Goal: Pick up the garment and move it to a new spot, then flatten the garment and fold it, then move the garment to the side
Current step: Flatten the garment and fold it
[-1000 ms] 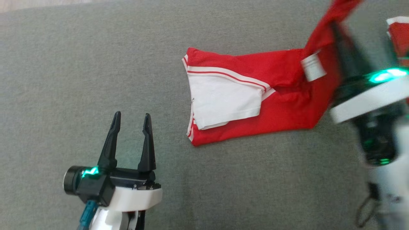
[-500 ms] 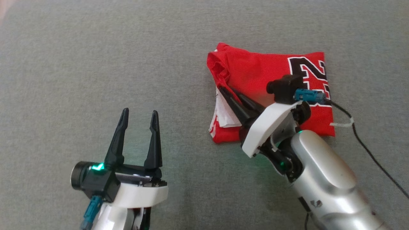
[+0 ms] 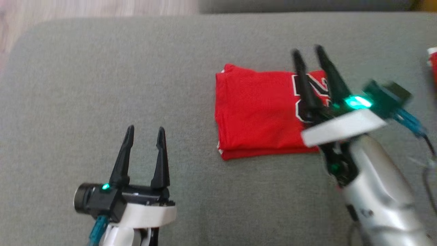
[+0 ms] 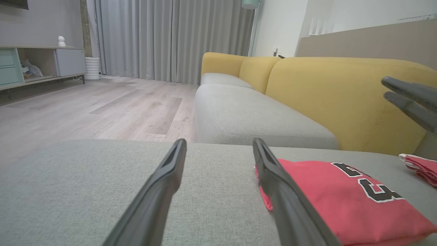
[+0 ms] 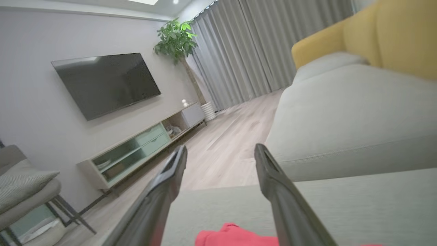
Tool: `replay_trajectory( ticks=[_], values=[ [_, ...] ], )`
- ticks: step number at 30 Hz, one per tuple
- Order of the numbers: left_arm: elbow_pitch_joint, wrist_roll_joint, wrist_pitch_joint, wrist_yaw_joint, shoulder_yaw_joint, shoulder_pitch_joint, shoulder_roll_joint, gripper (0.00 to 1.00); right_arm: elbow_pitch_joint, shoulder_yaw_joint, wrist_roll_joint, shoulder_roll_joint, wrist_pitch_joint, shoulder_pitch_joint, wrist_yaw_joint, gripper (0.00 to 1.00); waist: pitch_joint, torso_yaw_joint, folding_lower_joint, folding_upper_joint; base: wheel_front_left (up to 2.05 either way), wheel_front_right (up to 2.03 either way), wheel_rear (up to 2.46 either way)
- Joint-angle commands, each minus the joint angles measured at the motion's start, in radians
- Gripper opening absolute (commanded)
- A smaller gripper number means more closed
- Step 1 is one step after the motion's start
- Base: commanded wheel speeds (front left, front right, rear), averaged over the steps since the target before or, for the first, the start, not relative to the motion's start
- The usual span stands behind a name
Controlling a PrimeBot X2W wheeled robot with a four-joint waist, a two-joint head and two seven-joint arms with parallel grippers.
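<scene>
So the right tool [image 3: 307,50] has let go since half a second ago: back then its fingers were pinched together at the left edge of the garment [image 3: 256,109], and now they're spread apart with nothing between them, hanging over the garment's right end by the black number [image 3: 300,99]. The garment itself lies folded into a neat red rectangle on the grey cushion [image 3: 102,68], roughly in the middle of it (the head camera has shifted too, so don't read much into where it sits in the picture). The left tool [image 3: 145,128] hovers at the lower left, fingers apart and empty, well apart from the garment. A second red piece [image 3: 433,63] peeks in at the right edge.
</scene>
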Motion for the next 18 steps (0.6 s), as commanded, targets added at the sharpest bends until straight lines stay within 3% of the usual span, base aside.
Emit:
replay_trajectory(
  ticks=[1, 7, 18],
  values=[
    [-0.026, 0.010, -0.005, 0.006, 0.039, 0.001, -0.002, 1.00, -0.029, 0.004, -0.011, -0.010, -0.013, 0.028, -0.001, 1.00, -0.050, -0.030, 0.0001, 0.0000, 0.00, 0.00, 0.00],
    [-0.010, 0.018, -0.005, 0.016, 0.060, 0.047, -0.002, 1.00, -0.053, -0.072, -0.090, -0.076, -0.044, 0.212, -0.001, 1.00, -0.144, -0.060, 0.0001, 0.0000, 0.00, 0.00, 0.00],
    [0.054, 0.053, -0.005, 0.009, 0.114, 0.163, -0.002, 1.00, -0.115, -0.106, -0.261, -0.075, -0.044, 0.482, -0.001, 1.00, -0.243, -0.086, 0.0001, 0.0000, 0.00, 0.00, 0.00]
  ],
)
